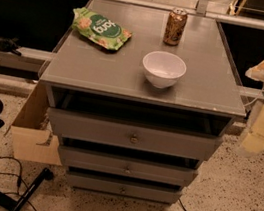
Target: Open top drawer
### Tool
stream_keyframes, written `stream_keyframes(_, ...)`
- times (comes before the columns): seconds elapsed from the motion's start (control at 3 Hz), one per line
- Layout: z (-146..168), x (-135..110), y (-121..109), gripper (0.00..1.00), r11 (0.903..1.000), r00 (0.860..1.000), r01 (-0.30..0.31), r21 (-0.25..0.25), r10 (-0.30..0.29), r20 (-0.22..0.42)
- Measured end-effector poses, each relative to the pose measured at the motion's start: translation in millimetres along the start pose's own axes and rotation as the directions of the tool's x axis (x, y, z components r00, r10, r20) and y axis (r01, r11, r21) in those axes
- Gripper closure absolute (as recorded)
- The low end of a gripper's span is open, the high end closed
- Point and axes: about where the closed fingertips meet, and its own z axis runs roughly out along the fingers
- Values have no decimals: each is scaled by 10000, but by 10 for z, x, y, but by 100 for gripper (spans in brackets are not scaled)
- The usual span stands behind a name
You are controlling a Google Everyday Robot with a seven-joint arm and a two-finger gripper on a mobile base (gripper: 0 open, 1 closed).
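The top drawer is the widest grey front of three, directly under the cabinet top, with a small round metal knob at its centre. Its front stands a little forward of the cabinet, with a dark gap above it; the inside is too dark to make out. Two narrower grey drawers sit below it. My arm hangs at the right edge of the camera view, and the cream-coloured gripper is to the right of the cabinet, higher than the top drawer and apart from it.
On the cabinet top stand a white bowl, a brown can and a green snack bag. A cardboard box leans at the cabinet's left. Black cables and a stand lie on the speckled floor at the left.
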Motion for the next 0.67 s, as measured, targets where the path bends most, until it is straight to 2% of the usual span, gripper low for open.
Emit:
stream_keyframes(0.33, 370, -19, 237, 0, 9994, 9996, -24, -350, 34, 275)
stream_keyframes(0.67, 1114, 81, 525, 0, 9940, 9977, -391, -1025, 446, 519)
